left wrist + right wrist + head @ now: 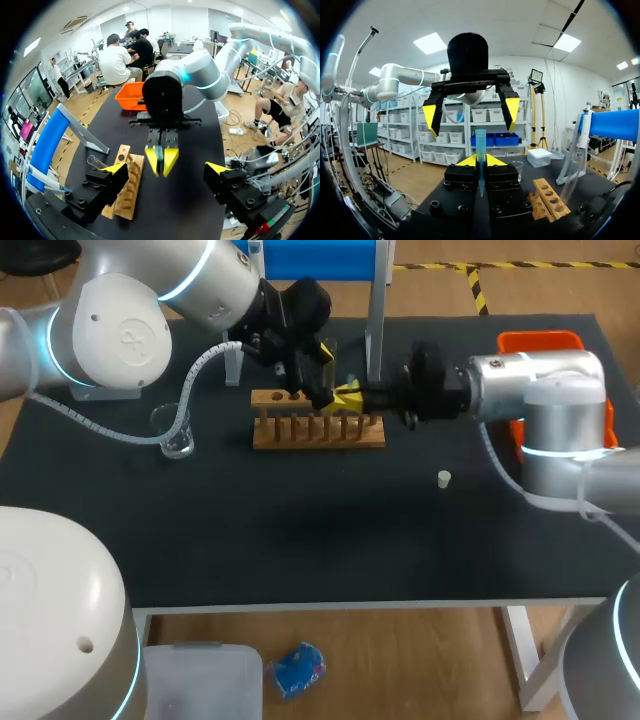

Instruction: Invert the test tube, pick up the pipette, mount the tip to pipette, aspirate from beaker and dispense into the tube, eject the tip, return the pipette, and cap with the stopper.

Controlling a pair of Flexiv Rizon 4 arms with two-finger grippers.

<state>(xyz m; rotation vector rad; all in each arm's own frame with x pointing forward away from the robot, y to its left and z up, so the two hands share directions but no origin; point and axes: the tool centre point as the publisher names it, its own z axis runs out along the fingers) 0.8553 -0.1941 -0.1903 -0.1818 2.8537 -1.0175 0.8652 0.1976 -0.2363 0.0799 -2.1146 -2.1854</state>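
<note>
Nearest on the black tabletop (300, 540), a small white stopper (444, 478) lies alone, well apart from the other items. Further back, toward the left arm's side, stands a clear beaker (177, 440). The wooden rack (318, 430) sits at mid-tabletop. A clear test tube (95, 161) shows at the rack; whether it is seated in a hole cannot be told.

Both hands meet just above the rack. The right hand (480, 161) comes in level from its side, its yellow tips pressed onto a blue pipette tip (480, 145), which is pinched upright between them. The left hand (472, 114) faces it from the opposite side with its fingers spread wide, one to each side of the right hand's tips and touching neither the tips nor the pipette tip.

At the far right corner stands an orange bin (540, 340).
</note>
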